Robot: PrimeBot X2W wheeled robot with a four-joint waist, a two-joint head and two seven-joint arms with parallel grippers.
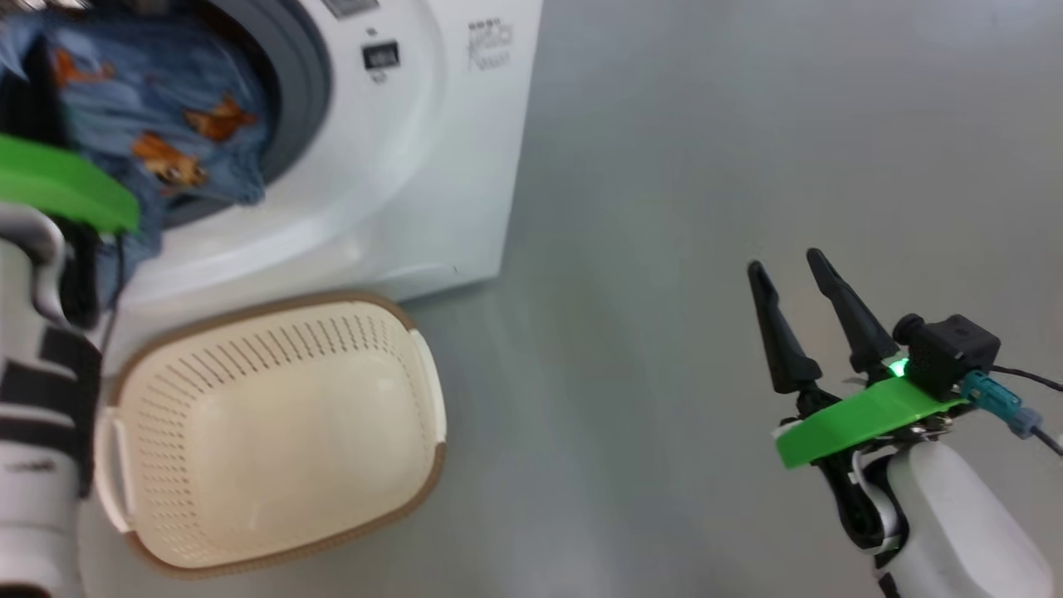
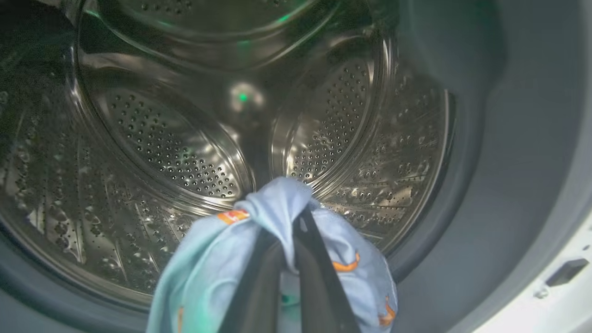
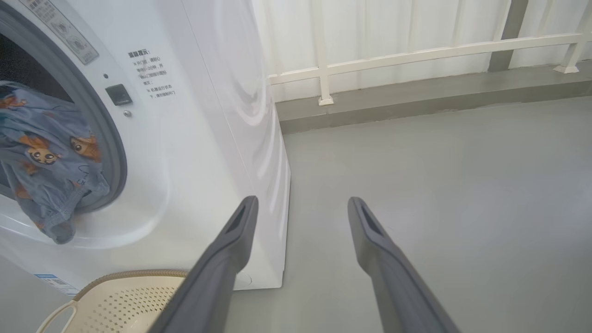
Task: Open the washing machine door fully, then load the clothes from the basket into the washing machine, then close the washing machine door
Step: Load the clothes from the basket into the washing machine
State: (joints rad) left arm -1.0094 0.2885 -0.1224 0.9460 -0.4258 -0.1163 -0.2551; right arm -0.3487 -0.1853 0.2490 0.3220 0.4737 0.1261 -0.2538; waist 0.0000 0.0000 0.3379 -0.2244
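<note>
Pinched shut on a fold of the blue garment (image 2: 199, 263): left gripper (image 2: 291, 231), dark fingers together, cloth bunched over the tips and spilling down either side. Points into the mouth of the washing machine (image 1: 432, 166), with the grey rubber ring (image 2: 485, 185) curving round the side and the perforated steel drum (image 2: 162, 148) straight ahead, bare of laundry as far as can be seen. Seen from the head, trails the rest of the garment over the lower lip of the opening, orange prints showing, part inside and part draped outside. Well apart to the right: right gripper (image 1: 785, 262), fingers spread wide, holding nothing, hovering over the grey floor (image 1: 664, 208). Just beside the machine's front, below the opening: cream basket (image 1: 249, 349), apparently empty.

Likely handling: light, limp, not fragile. No stiffness to push with, so goes wherever dragged and sags from the pinch point. Prone to catching or trailing on the rubber ring, and to sliding back out if let go too near the lip. Smooth steel beyond, so should slip along easily once carried deep. Best held as now, on a gathered bunch rather than a single edge. For the hanging tail, better a second pinch low on the draped part near the lip than a shove.
</note>
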